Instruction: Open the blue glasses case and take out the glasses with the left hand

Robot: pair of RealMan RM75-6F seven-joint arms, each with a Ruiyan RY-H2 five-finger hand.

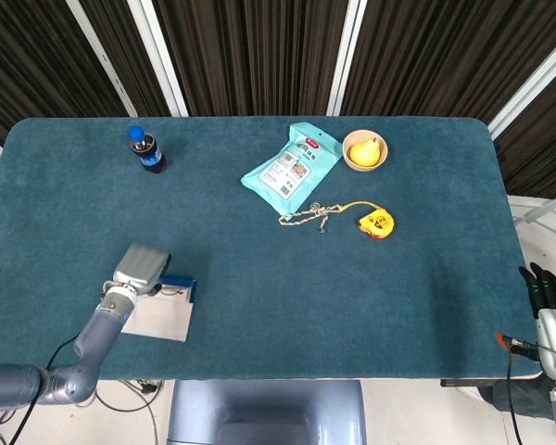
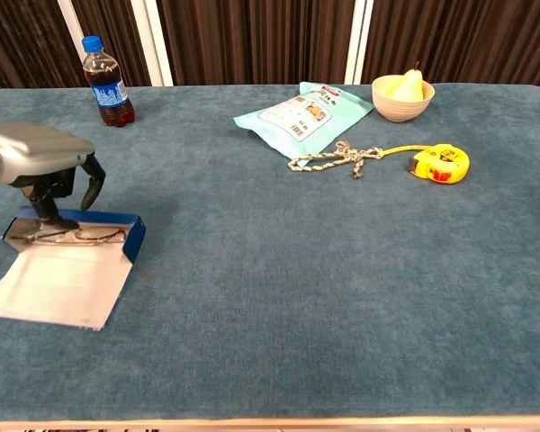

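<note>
The blue glasses case (image 2: 131, 236) lies open near the table's front left, its white-lined lid (image 2: 58, 283) flat on the cloth towards me. The thin-framed glasses (image 2: 70, 236) lie inside the tray. My left hand (image 2: 38, 155) hovers over the case's left end. One dark finger (image 2: 49, 214) reaches down into the tray and touches the glasses; the other fingers hang apart behind the back wall. In the head view the left hand (image 1: 142, 266) covers only the back left part of the case (image 1: 179, 286). My right hand (image 1: 545, 286) rests off the table's right edge, holding nothing.
A cola bottle (image 2: 106, 81) stands at the back left. A light blue snack bag (image 2: 304, 110), a bowl with a pear (image 2: 402, 95), a knotted rope (image 2: 342, 157) and a yellow tape measure (image 2: 441, 163) sit at the back right.
</note>
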